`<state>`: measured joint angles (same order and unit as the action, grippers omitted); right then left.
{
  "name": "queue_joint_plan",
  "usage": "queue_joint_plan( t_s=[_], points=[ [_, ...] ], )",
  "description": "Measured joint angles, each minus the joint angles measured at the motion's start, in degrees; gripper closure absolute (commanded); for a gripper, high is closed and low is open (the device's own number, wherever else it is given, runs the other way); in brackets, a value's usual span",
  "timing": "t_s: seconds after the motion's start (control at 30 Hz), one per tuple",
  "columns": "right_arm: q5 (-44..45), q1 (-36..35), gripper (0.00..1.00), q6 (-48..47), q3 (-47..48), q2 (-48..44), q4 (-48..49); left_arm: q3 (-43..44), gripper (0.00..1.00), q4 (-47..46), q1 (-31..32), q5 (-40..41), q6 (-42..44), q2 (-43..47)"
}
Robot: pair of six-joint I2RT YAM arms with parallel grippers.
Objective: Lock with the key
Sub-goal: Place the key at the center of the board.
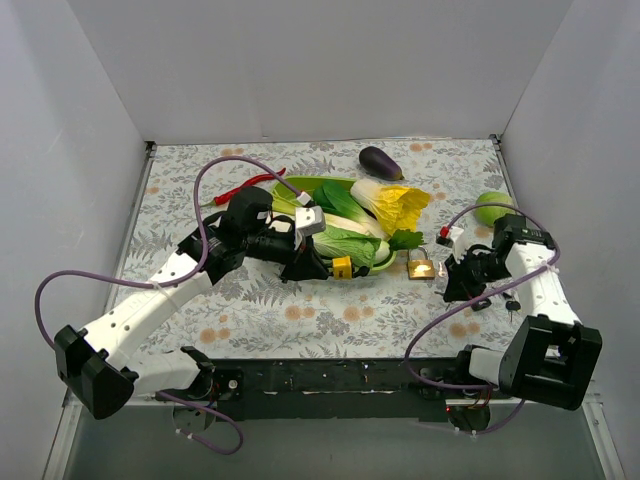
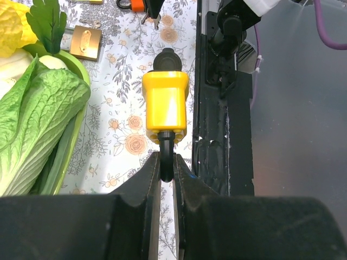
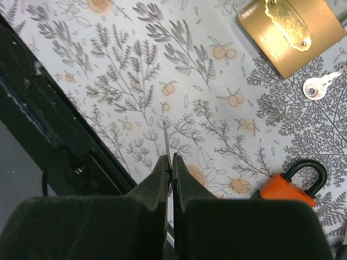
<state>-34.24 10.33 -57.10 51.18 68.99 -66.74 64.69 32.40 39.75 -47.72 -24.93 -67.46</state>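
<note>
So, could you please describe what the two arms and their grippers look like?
The left arm and right arm have white shells with black joints; a purple cable loops along each. The left gripper and right gripper have black tapered fingers.

The left gripper (image 2: 167, 165) is pinched tight on the black shackle (image 2: 166, 147) of a yellow padlock (image 2: 165, 105). The lock sticks straight out from the fingertips, with a black cap (image 2: 165, 59) at its far end. Floral cloth (image 2: 127, 81) shows around it. At the left a cabbage (image 2: 32, 119) lies in a green bowl (image 2: 81, 75). Farther off sit a brass padlock (image 2: 85, 42) and an orange padlock (image 2: 136, 4) — the orange padlock cut by the top edge. A black rail (image 2: 217, 108) runs down the right side.
</note>
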Motion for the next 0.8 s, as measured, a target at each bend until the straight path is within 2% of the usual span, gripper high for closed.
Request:
queue_joint_plan(
  t_s=[0.33, 0.8],
  points=[
    [5.9, 3.1, 0.99, 2.3, -4.2, 8.3, 10.8, -0.6, 1.0, -0.3, 0.0, 1.1, 0.0, 0.5],
    [7.5, 5.0, 0.99, 2.9, -5.0, 14.3, 15.7, -1.4, 1.0, -0.7, 0.0, 1.3, 0.0, 0.8]
  ],
)
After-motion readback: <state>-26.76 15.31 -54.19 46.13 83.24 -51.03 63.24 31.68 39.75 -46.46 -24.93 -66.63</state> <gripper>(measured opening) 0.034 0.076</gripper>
